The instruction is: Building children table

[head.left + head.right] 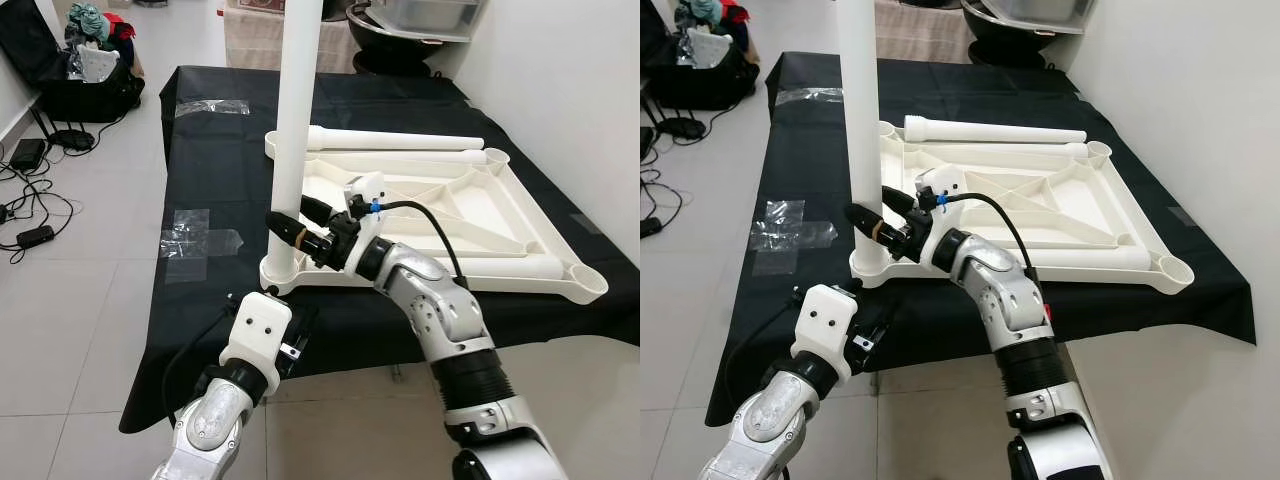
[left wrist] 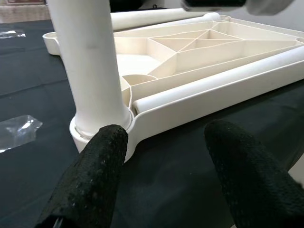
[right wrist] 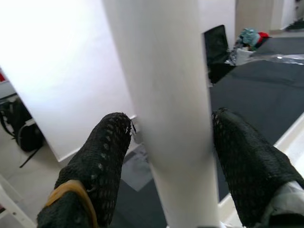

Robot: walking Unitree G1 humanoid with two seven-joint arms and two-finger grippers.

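The white upright leg stands in the near corner socket of the upturned tabletop, which lies on the black-covered bench. The right gripper has its jaws on either side of the leg, low down just above the socket, open around it. The left gripper hovers at the bench edge just before that socket, jaws spread and holding nothing, with two loose legs lying along the tabletop's far side.

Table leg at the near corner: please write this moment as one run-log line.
right gripper: around upright table leg | leg: standing in corner socket of upturned tabletop | left gripper: open, near that corner | spare legs: lying on tabletop
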